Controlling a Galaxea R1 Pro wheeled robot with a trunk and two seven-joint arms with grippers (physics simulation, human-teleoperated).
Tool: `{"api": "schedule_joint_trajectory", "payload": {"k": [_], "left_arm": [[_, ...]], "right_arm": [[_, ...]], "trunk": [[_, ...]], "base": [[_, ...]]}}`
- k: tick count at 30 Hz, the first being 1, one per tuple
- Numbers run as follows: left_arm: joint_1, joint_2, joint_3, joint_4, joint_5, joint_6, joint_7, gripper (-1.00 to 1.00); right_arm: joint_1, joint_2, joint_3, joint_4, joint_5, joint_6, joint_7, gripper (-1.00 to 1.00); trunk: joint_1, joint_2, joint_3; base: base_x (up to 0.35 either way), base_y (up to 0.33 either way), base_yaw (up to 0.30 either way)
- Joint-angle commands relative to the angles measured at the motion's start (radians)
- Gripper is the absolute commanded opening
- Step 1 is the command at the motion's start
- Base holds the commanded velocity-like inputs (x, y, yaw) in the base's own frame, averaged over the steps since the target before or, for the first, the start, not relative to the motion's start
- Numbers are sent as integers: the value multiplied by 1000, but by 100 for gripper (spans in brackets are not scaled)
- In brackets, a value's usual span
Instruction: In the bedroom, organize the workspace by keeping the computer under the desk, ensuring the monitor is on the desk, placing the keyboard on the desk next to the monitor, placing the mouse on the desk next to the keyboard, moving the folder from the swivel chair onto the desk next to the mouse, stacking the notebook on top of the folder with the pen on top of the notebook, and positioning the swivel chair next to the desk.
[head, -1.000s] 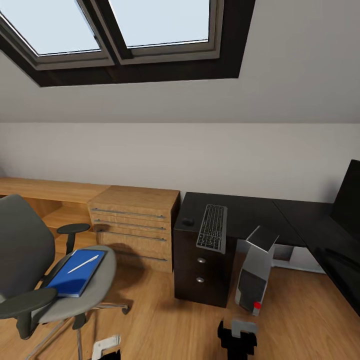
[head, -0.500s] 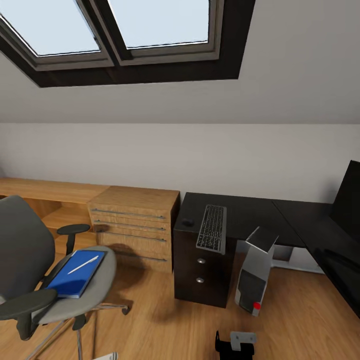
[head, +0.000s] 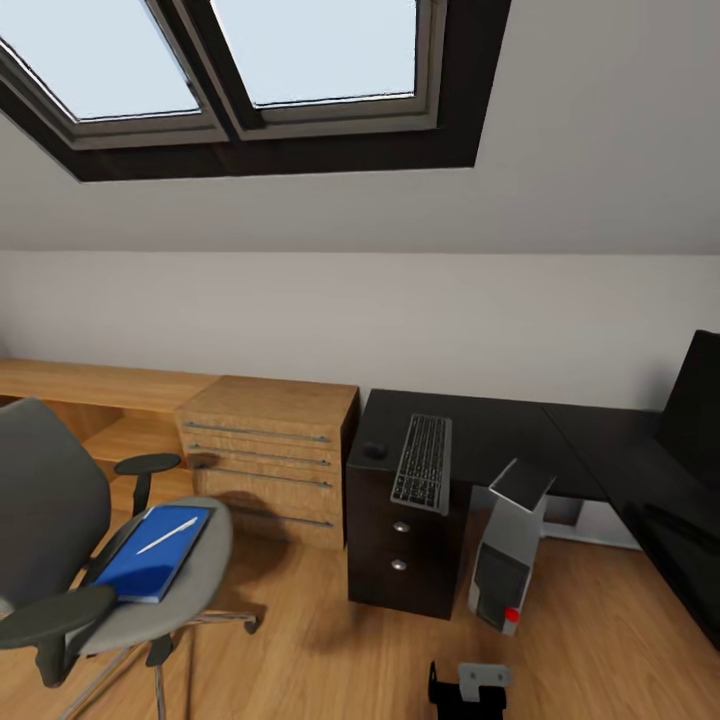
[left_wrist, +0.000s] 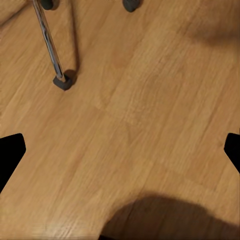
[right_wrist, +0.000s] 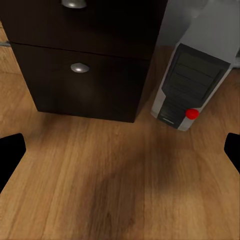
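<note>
At seven o'clock in the head view, the folder (head: 150, 565) with the pen (head: 167, 534) lies on the swivel chair (head: 60, 560), as before. The keyboard (head: 423, 463) and mouse (head: 375, 450) stay on the desk (head: 500, 430). The right gripper (right_wrist: 120, 150) has sunk lower; both grippers' jaws spread wide, the left gripper (left_wrist: 120, 150) over floor.

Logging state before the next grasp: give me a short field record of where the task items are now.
keyboard: on desk, above the drawers
mouse: on desk, beside keyboard
computer: on floor, tilted, beside the drawers
monitor: on desk, partly out of frame
folder: on chair seat
pen: on top of folder
right gripper: fingers spread, empty, above floor
left gripper: fingers spread, empty, above floor
</note>
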Motion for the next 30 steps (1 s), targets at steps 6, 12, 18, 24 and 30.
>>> {"api": "schedule_joint_trajectory", "payload": {"k": [6, 12, 18, 24, 30], "left_arm": [[-1, 0, -9, 1, 9, -3, 6, 100], [-1, -2, -9, 3, 10, 3, 5, 100], [-1, -15, -9, 13, 10, 5, 4, 100], [-1, -18, -10, 17, 10, 4, 4, 100], [-1, -17, -10, 19, 10, 2, 4, 100]], "right_arm": [[-1, 1, 10, 0, -6, -2, -5, 100], [-1, 4, 11, 0, -8, -1, -4, 100], [-1, 5, 11, 1, -8, -1, -4, 100], [-1, 2, 8, 1, -9, 0, -3, 100], [-1, -1, 7, 2, -11, 1, -3, 100]], "trunk": [[-23, 42, 19], [-46, 84, 38], [-46, 84, 38], [-46, 84, 38], [-46, 84, 38]], "base": [[0, 0, -179], [0, 0, -250], [0, 0, -99], [0, 0, -21], [-7, 0, -4]]}}
